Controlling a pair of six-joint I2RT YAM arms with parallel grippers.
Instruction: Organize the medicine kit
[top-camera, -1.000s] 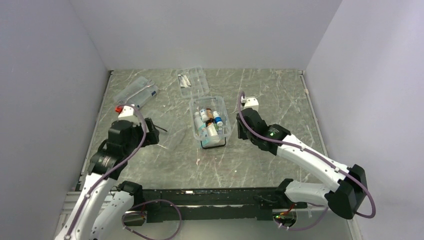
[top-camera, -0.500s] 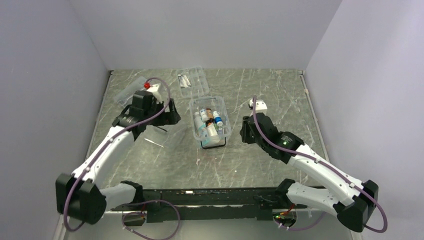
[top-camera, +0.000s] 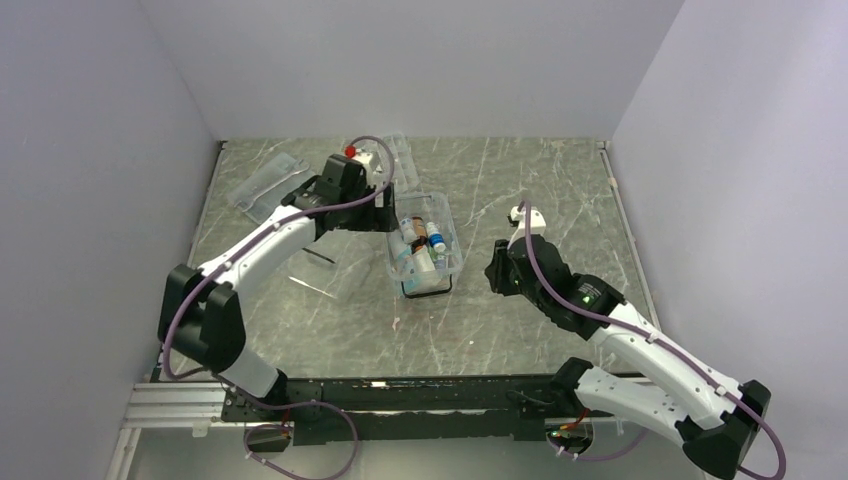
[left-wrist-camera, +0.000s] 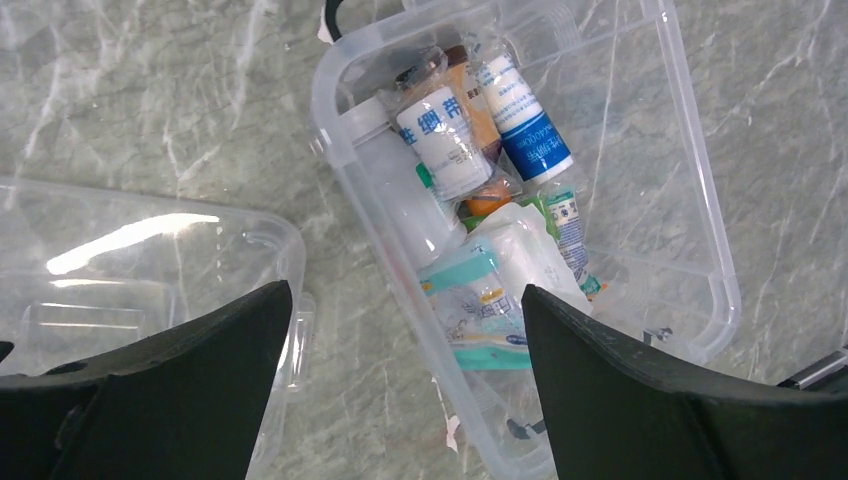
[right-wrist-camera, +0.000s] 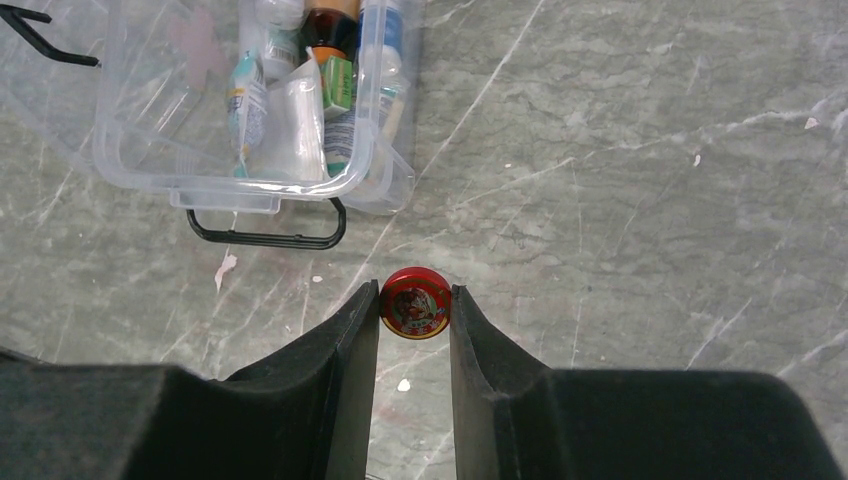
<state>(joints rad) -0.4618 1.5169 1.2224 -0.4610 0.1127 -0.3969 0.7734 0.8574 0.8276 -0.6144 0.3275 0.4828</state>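
Lower right of the overhead view, the right gripper (right-wrist-camera: 414, 298) is clamped on a small round red disc (right-wrist-camera: 415, 305) over the grey-green marbled tabletop (right-wrist-camera: 650, 150). Ahead of it, centre frame, sits the clear rectangular plastic medicine kit tub (top-camera: 455, 250), lid off, its dark handle (right-wrist-camera: 265, 238) facing the arms and white-and-blue bottles (left-wrist-camera: 520, 105) and sachets packed inside. Over its far left corner hangs the left gripper (left-wrist-camera: 400, 300), fingers spread wide, nothing between them. The clear plastic lid (left-wrist-camera: 150, 250) lies just beside the tub, and a flatter clear case (top-camera: 262, 182) rests upper left.
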